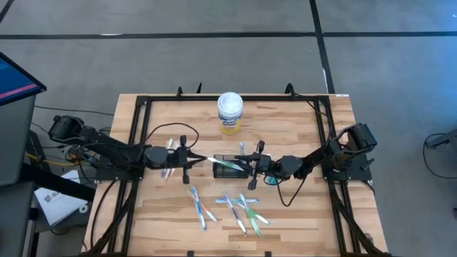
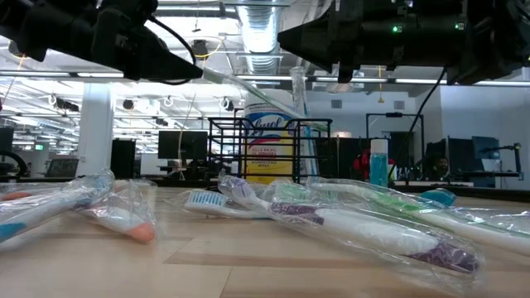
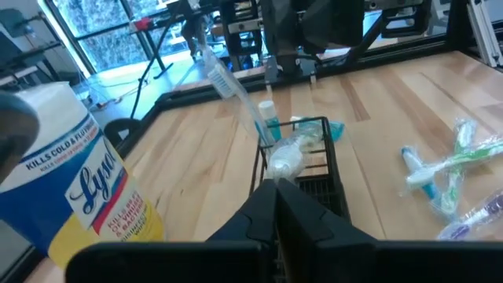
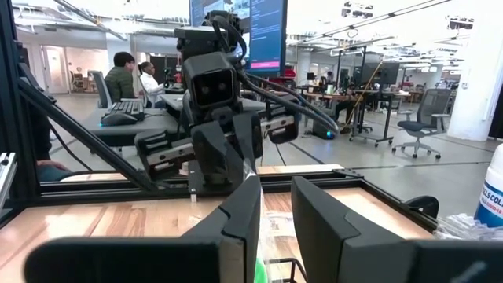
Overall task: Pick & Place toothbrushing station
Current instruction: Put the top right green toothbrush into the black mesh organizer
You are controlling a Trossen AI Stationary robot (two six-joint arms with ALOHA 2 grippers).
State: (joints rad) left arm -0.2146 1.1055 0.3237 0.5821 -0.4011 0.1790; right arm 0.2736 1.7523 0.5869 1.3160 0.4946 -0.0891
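The toothbrushing station (image 1: 223, 157) is a small black wire-mesh holder at mid table, also in the left wrist view (image 3: 330, 149) and the low view (image 2: 224, 149). My left gripper (image 1: 191, 158) is just left of it, shut on a plastic-wrapped toothbrush (image 3: 236, 94) that reaches over the holder. My right gripper (image 1: 251, 167) is above the holder's right end, part open. A teal-handled brush (image 3: 269, 118) stands inside the holder. My left gripper pinches the wrapped toothbrush's handle end (image 3: 281, 161) between its two fingers, coming almost level from the table's left, fingers along the brush. The brush is lifted clear, with its bristle head (image 3: 220, 79) over the holder's top rim. My right gripper is clear of the holder, with its two fingers (image 4: 244, 212) part open well above the rim. The fingers come level from the table's right. They do not touch the holder, and I cannot tell whether the holder stands on the table.
A white canister with a yellow label (image 1: 230, 113) stands behind the holder. Several wrapped toothbrushes (image 1: 228, 207) lie on the near half of the table, and more (image 1: 169, 153) lie under the left arm. A teal item (image 1: 271, 180) lies beneath the right arm.
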